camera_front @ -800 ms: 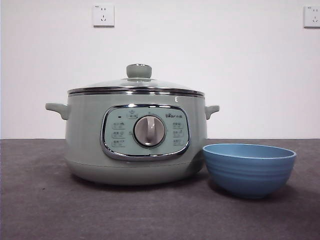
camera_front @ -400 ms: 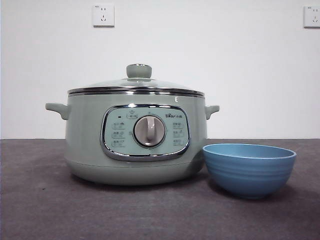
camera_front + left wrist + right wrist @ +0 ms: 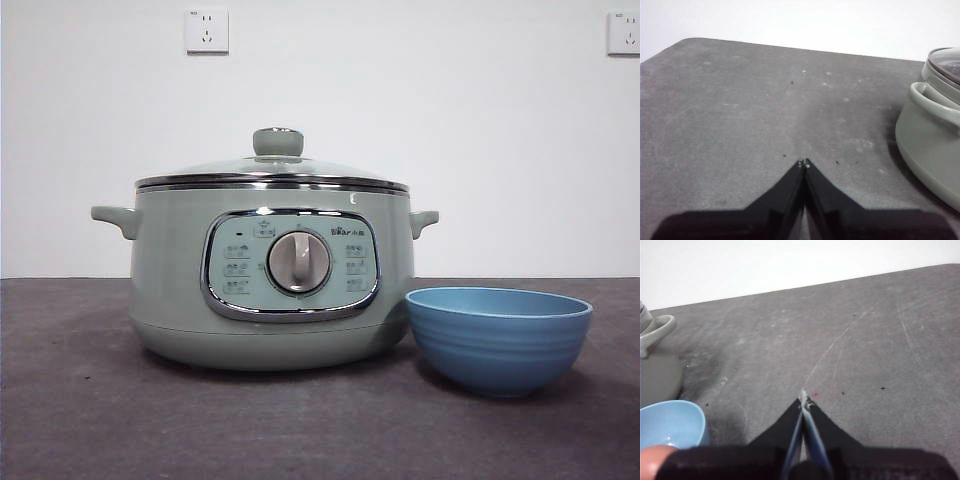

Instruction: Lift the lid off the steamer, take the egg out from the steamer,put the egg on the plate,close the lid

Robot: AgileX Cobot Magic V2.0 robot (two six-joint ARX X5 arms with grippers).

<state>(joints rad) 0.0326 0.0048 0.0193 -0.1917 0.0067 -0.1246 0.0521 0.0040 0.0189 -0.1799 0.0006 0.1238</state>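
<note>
The pale sage-green steamer (image 3: pixel 270 280) stands on the grey table with its clear-glass lid (image 3: pixel 272 170) on it, green knob (image 3: pixel 278 141) on top. The egg is in the blue plate. The blue plate (image 3: pixel 498 338), a small deep bowl, stands close by the steamer's right side. My left gripper (image 3: pixel 803 163) is shut and empty over bare table, to the side of the steamer (image 3: pixel 932 135), whose handle (image 3: pixel 930 100) shows. My right gripper (image 3: pixel 803 399) is shut and empty over bare table, away from the plate (image 3: pixel 670 422) and the steamer's other handle (image 3: pixel 657 330). Neither gripper shows in the front view.
A white wall stands behind the table, with two sockets (image 3: pixel 206 30) high up. The grey table top (image 3: pixel 80 420) runs out on both sides of the steamer and in front of it.
</note>
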